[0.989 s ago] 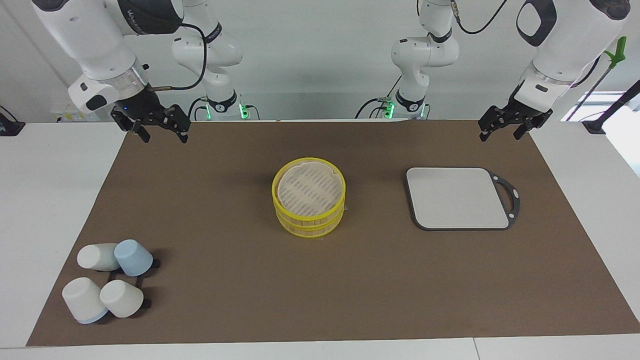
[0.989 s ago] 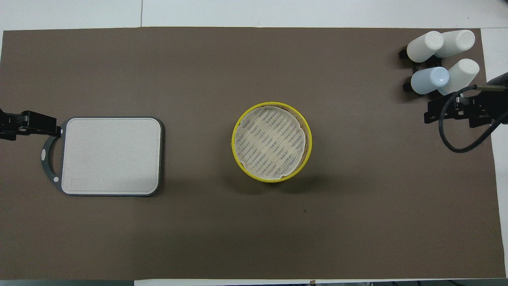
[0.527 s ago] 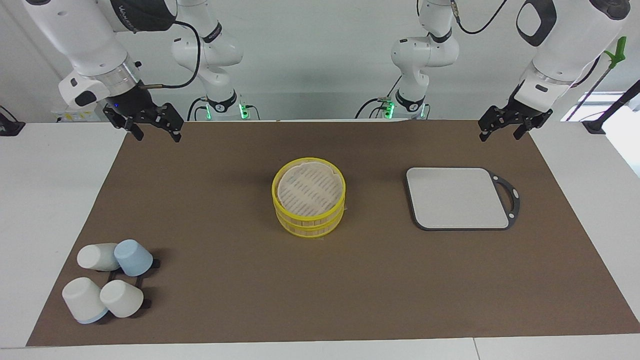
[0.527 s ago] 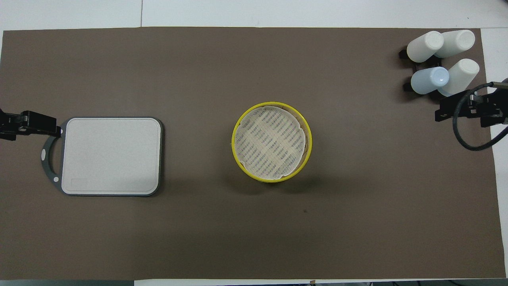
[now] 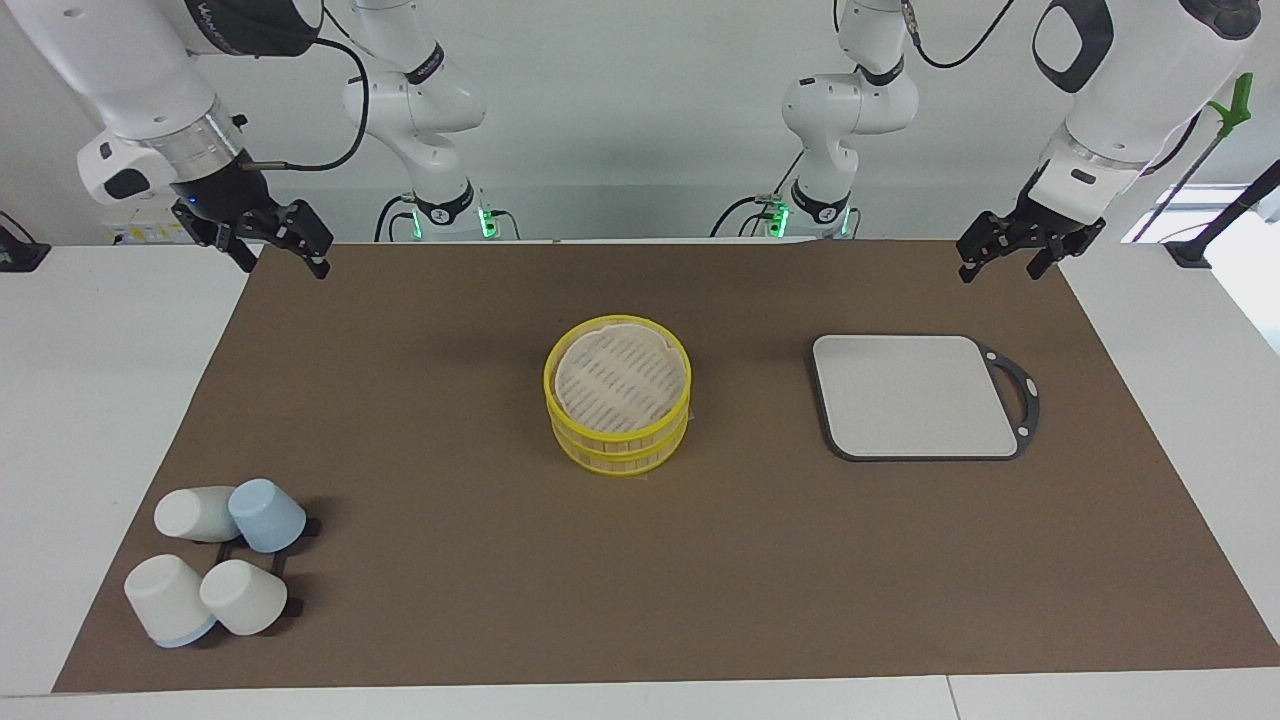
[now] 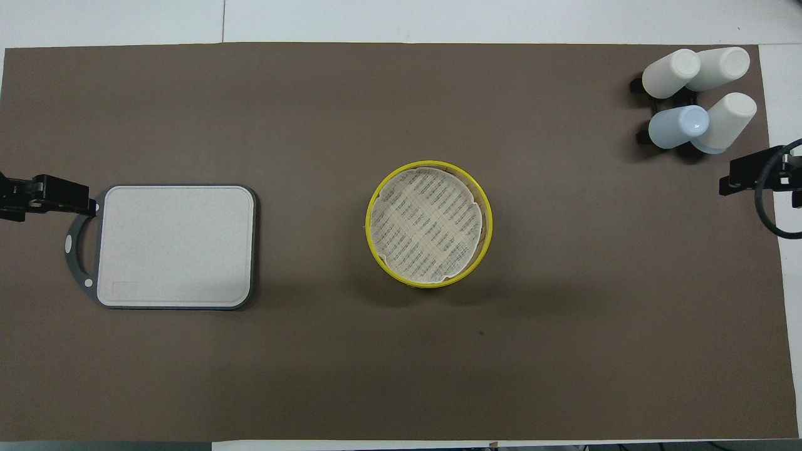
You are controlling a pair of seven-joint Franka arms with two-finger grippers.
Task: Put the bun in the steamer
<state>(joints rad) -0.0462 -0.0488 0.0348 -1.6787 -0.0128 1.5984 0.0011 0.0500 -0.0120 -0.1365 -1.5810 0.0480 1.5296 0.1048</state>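
The steamer (image 5: 617, 440) stands at the middle of the brown mat as two stacked bamboo baskets with yellow rims. The top basket is lined with white paper and nothing lies in it; its rim also shows in the overhead view (image 6: 430, 284). No bun shows in either view. My right gripper (image 5: 284, 262) hangs open and empty over the middle of the mat's edge at the right arm's end, at the frame edge in the overhead view (image 6: 761, 175). My left gripper (image 5: 1000, 268) hangs open and empty over the middle of the mat's edge at the left arm's end (image 6: 37, 194), by the board's handle.
A grey cutting board (image 5: 915, 395) with a dark rim and handle lies toward the left arm's end (image 6: 175, 245). Several white cups and a blue cup (image 5: 268, 515) sit on a black rack at the right arm's end, farther from the robots (image 6: 680, 125).
My right gripper has drawn back toward the right arm's end of the table, away from the mat's middle. The left arm has not moved.
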